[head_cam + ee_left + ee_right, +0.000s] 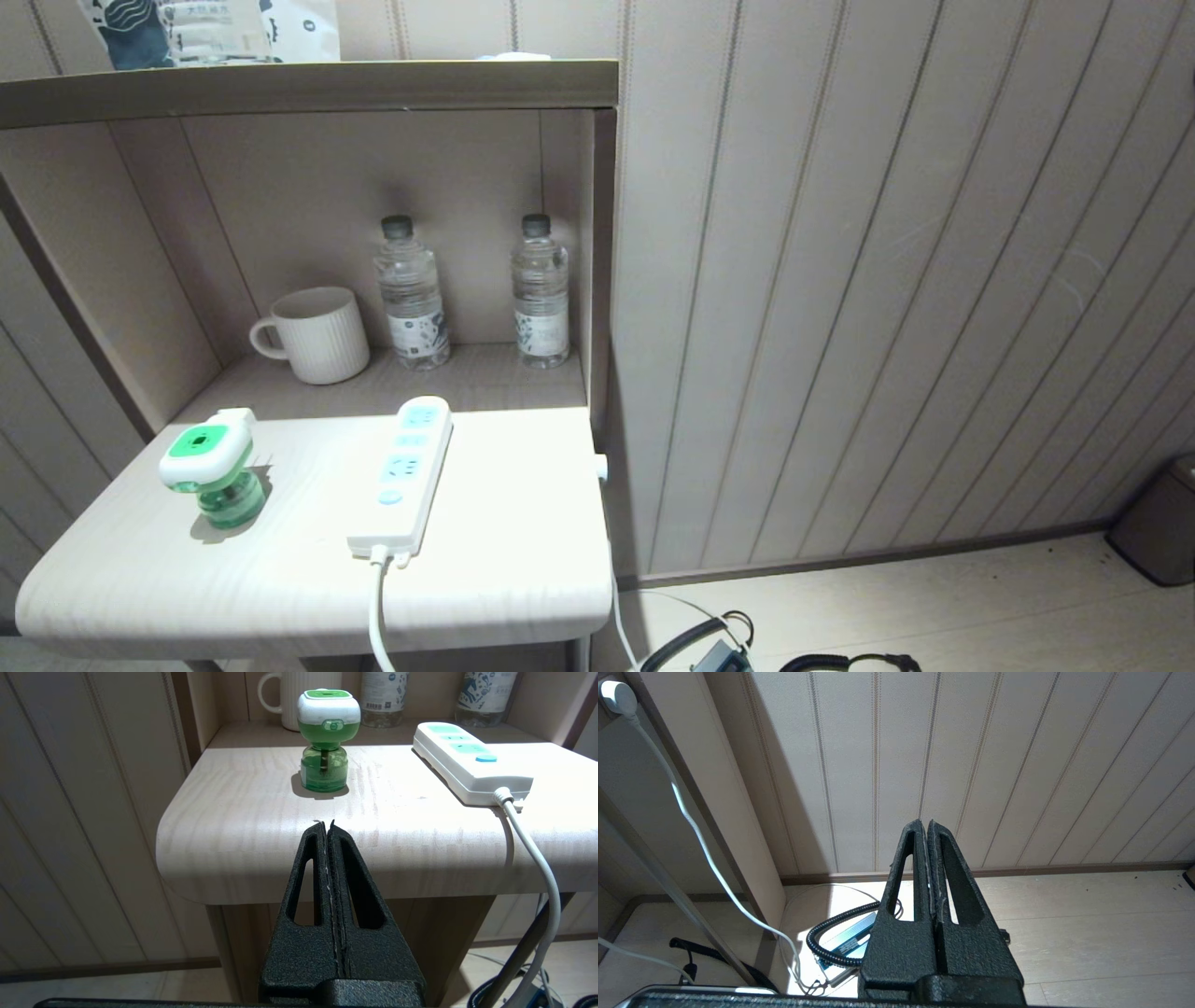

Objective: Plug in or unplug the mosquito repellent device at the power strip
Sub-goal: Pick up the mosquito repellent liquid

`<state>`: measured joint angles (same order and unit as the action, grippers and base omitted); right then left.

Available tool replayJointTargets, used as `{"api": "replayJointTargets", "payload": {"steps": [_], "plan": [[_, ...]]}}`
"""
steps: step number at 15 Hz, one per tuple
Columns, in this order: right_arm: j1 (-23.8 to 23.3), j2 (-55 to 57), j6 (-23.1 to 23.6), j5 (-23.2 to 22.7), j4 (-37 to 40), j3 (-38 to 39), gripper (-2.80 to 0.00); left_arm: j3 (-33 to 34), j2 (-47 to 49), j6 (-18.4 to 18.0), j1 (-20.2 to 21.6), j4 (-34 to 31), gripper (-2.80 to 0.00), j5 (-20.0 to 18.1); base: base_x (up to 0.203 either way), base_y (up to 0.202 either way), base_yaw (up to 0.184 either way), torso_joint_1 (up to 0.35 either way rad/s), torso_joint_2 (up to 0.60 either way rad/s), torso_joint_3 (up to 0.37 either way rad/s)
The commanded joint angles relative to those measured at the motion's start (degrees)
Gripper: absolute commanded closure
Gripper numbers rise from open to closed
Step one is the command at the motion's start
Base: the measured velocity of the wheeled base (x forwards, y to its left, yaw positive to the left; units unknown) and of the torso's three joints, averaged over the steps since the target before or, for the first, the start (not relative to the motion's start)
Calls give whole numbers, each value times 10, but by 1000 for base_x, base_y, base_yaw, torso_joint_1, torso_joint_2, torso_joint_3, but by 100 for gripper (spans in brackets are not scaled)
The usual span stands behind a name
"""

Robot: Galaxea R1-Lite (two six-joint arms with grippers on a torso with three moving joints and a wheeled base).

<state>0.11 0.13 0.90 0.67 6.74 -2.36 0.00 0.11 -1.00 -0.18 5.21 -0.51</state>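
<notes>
Plainly, the mosquito repellent device stands upright and unplugged near the left edge of the table, straight ahead of the left gripper, whose fingers are pressed together short of the table's front edge. The power strip lies apart to the device's right, its long axis running front to back, cord end at the front edge. The right gripper, also pressed together, faces the wall panelling off the right side, so the left arm looks the nearer.
</notes>
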Motion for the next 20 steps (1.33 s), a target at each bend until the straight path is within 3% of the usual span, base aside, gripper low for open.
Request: {"api": "replayJointTargets", "payload": {"steps": [1,4,9,14,16,18,20], "plan": [[1,1,1,-1,0,0,0,0,0,-1,0,1,0,0,0,0,0,0,0,0],[1,1,1,-1,0,0,0,0,0,-8,0,-5,0,3,0,0,0,0,0,0],[0,0,2,-3,-1,-1,0,0,16,-56,0,-35,0,-1,0,0,0,0,0,0],[0,0,1,-3,-1,-1,0,-121,190,-59,0,-13,0,-39,0,0,0,0,0,0],[1,0,1,-3,-1,-1,0,-116,266,-58,0,52,0,-85,0,0,0,0,0,0],[0,0,2,-3,-1,-1,0,-83,355,-45,0,136,0,-103,0,0,0,0,0,0],[1,0,1,-3,-1,-1,0,-42,445,-7,-1,262,0,-111,0,0,0,0,0,0]]}}
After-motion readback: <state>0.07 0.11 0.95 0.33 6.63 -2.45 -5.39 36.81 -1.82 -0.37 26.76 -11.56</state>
